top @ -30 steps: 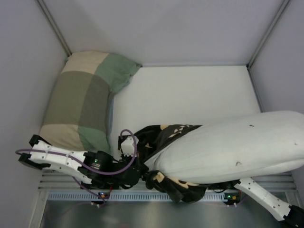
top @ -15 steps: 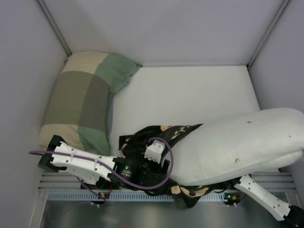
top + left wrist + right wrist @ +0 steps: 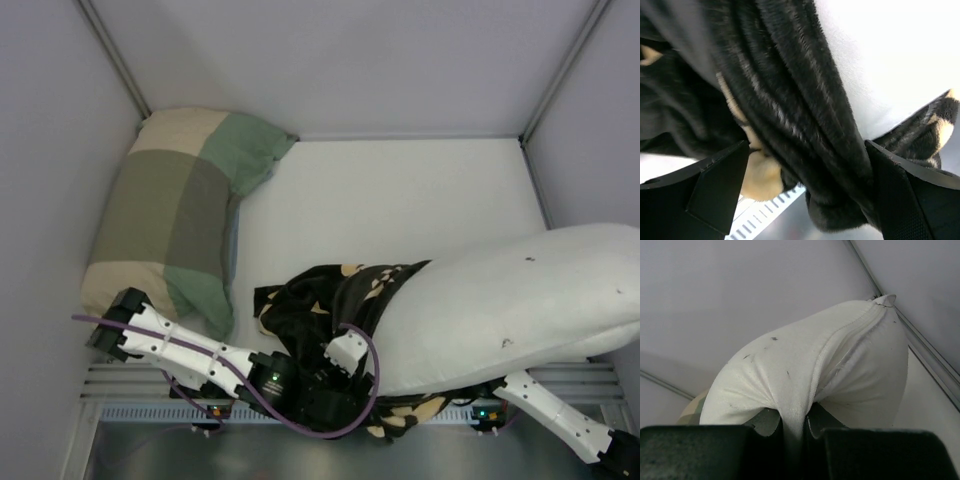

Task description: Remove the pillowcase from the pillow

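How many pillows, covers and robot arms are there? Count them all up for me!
Pillows: 2 (white pillow, checked pillow)
Pillowcases: 1 (black pillowcase)
Robot arms: 2 (left arm, right arm)
Total: 5

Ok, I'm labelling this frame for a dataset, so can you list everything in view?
pillow: one, white with tiny dark specks, across the near right of the table.
pillowcase: one, black with tan motifs, bunched around the pillow's left end.
patchwork pillow: one, green, beige and olive, far left by the wall.
table: one, white, under all of it.
left arm: one, white, near left.
right arm: one, white, near right.
left end effector: one, black, open, pillowcase fabric between its fingers.
right end effector: one, dark, shut on a fold of the pillow.
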